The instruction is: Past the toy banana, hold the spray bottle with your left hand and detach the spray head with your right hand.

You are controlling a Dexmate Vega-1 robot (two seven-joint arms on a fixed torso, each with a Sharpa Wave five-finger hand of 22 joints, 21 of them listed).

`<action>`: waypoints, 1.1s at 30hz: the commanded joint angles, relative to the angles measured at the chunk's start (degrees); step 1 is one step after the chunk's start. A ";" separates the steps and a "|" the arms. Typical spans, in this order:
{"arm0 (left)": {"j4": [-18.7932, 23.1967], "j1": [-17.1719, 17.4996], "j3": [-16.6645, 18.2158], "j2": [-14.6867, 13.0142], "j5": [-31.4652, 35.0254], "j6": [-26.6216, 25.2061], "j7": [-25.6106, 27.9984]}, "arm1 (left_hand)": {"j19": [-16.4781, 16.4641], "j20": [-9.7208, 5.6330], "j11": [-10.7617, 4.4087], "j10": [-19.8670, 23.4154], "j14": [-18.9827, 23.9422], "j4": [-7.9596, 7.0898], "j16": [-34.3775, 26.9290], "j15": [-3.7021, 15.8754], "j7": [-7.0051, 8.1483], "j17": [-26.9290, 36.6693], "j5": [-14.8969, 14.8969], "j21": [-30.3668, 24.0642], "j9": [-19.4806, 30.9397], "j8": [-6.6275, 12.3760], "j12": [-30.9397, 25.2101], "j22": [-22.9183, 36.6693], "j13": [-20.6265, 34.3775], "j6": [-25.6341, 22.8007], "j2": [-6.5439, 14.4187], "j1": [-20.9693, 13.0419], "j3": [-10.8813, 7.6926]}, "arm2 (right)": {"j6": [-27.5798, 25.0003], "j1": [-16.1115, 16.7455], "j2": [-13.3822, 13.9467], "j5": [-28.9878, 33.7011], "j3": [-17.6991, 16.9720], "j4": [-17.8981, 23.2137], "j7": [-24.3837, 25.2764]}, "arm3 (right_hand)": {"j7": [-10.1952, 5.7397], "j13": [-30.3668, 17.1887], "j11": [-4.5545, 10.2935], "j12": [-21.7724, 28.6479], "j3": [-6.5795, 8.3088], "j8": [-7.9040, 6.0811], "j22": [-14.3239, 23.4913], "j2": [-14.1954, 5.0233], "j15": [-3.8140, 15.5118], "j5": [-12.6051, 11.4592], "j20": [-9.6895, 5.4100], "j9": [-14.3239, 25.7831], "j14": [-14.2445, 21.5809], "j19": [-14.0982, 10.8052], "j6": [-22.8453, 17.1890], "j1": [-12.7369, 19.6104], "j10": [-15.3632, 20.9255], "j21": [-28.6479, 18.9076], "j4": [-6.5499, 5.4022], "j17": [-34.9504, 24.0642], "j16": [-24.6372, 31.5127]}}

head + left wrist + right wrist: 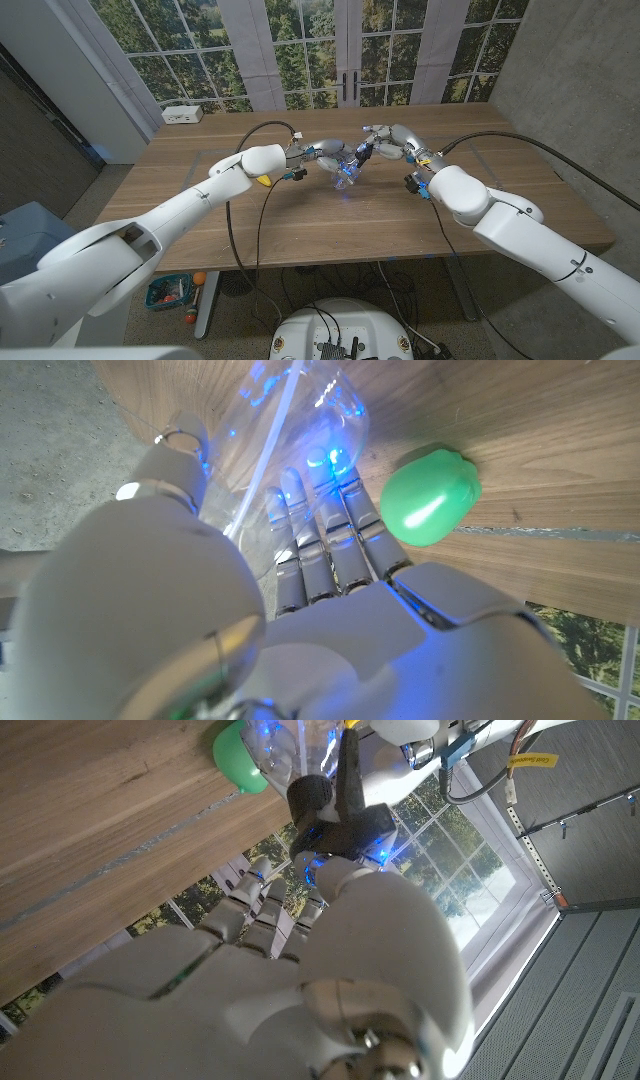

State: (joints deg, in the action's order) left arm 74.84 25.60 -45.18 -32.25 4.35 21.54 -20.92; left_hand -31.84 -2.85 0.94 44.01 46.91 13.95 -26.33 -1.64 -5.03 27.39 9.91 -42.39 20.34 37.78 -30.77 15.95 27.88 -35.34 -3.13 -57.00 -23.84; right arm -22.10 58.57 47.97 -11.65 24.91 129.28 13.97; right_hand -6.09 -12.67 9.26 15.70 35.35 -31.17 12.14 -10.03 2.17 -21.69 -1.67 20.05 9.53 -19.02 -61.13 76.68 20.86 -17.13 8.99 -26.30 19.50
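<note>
A clear plastic spray bottle (346, 174) is held tilted just above the table's middle, lit blue. My left hand (318, 154) grips its body, fingers (322, 520) wrapped around the clear wall (296, 408). My right hand (388, 141) comes in from the other side and holds the black spray head (362, 152) at the bottle's top. In the right wrist view the black head (335, 802) sits between my fingers, next to the bottle (288, 744). Whether head and bottle are still joined is not visible. A yellow toy banana (263, 181) peeks out under my left forearm.
A green rounded toy (430, 495) lies on the wood close to the bottle, also green in the right wrist view (236, 756). A white box (183, 114) stands at the table's far left corner. Windows run behind the table (500, 200).
</note>
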 commanded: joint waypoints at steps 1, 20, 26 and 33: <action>1.69 0.93 0.38 -0.65 0.56 -0.89 0.98 | -0.04 -2.63 -12.32 12.65 7.77 -4.30 -0.37 15.31 6.93 0.01 0.19 -0.40 0.38 0.32 -0.27 0.14 8.32 -9.80 12.83 -12.87 -4.99 | 12.32 6.11 -3.37 -8.53 -6.18 -4.16 0.48 | 1.07 -0.19 -1.90 -0.44 -0.64 0.28 0.13 1.09 4.38 -1.19 0.86 2.42 3.05 -1.22 6.90 -2.58 -0.21 -1.58 -0.56 -0.60 0.37; 2.35 1.80 1.06 -0.91 0.67 -1.03 2.44 | 0.67 -2.70 -12.28 12.56 7.75 -4.38 0.10 15.31 7.11 0.25 0.26 -1.38 0.60 0.54 -0.13 -0.05 9.32 -9.80 12.91 -12.90 -5.11 | 13.03 11.05 -9.10 1.88 -5.60 -3.03 14.63 | 8.77 -3.45 -10.15 -3.23 -21.69 14.06 -0.59 7.84 -2.74 7.42 8.93 -0.02 2.55 0.30 36.14 -34.66 -7.55 -5.07 -7.72 -4.86 1.24; 2.00 1.70 1.18 -0.74 0.70 -0.66 2.83 | 0.83 -2.71 -12.32 12.61 7.77 -4.37 0.22 15.31 7.20 0.37 0.26 -1.75 0.66 0.57 -0.10 -0.13 9.65 -9.69 12.89 -12.91 -5.13 | 4.20 10.53 -7.40 2.66 -5.32 0.27 14.76 | 9.03 -3.78 -10.34 -3.78 -21.74 13.72 -0.70 8.21 -3.86 8.31 9.93 0.31 -0.60 2.37 35.77 -34.37 -10.08 -4.15 -6.11 -4.66 -0.35; 1.83 1.16 0.84 -0.44 1.18 -1.09 2.63 | 1.03 -2.73 -12.31 12.59 7.79 -4.37 0.38 15.32 7.33 0.52 0.26 -2.26 0.80 0.66 -0.03 -0.24 10.10 -9.59 12.86 -12.91 -5.15 | 0.48 8.73 -2.48 -0.80 -6.03 1.99 7.05 | 7.58 -4.06 -10.43 -3.20 -20.63 12.80 -0.83 6.38 -4.00 8.66 9.73 -0.21 -3.04 4.19 31.20 -33.38 -10.18 -3.21 -3.26 -4.36 -1.82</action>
State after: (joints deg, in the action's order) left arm 76.95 27.16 -44.22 -33.03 5.10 20.59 -18.48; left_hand -31.32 -2.96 0.93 43.99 47.05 14.16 -25.83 -1.47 -5.03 27.70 9.90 -44.17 20.90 37.97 -30.37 15.61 28.74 -35.35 -3.33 -57.20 -24.06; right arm -12.53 68.77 40.76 -12.02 19.04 127.64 25.54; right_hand 1.54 -16.65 -1.03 12.81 14.48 -19.83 11.18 -2.97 -1.51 -13.30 8.09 20.36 8.21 -15.81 -32.08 42.92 12.17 -20.80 4.94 -30.73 18.53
